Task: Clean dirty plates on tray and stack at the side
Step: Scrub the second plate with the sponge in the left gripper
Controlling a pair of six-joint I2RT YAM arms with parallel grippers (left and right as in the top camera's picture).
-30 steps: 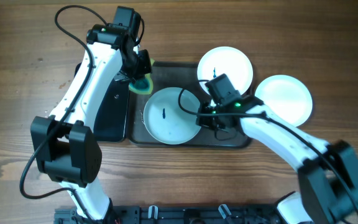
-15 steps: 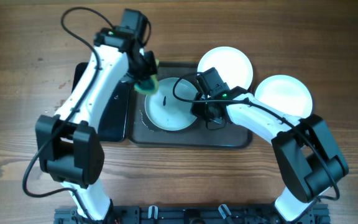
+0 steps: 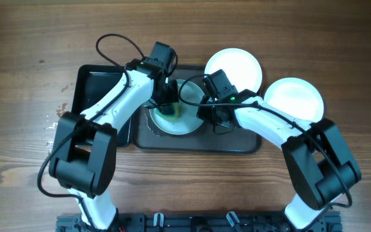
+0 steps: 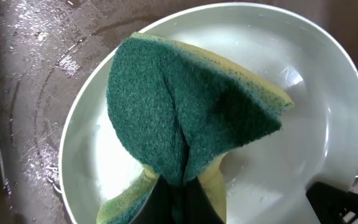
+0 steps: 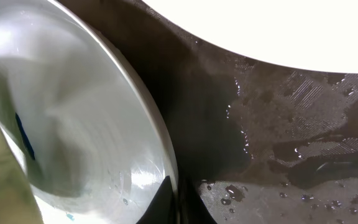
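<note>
Wooden table (image 3: 18,161) carries, at far left, a glossy black tray (image 3: 98,84) with nothing on it. Next, the left gripper (image 3: 167,104) is clamped tight on a folded green-and-yellow sponge (image 4: 185,118), pressed onto the centre plate (image 4: 328,124), which lies wet in the grey tray (image 3: 237,143). The right gripper (image 3: 206,117) is pinched on that plate's right rim, steadying it. A blue smear (image 5: 22,134) shows beside the sponge, so this wipe is judged unfinished. The rear plate (image 3: 237,64) overlaps the tray's far right corner; its cleanliness cannot be settled from overhead. The right plate (image 3: 298,100) sits on the table beside the tray, apparently clean. No stack exists yet. Both arms crowd the tray centre, the likeliest obstruction.
</note>
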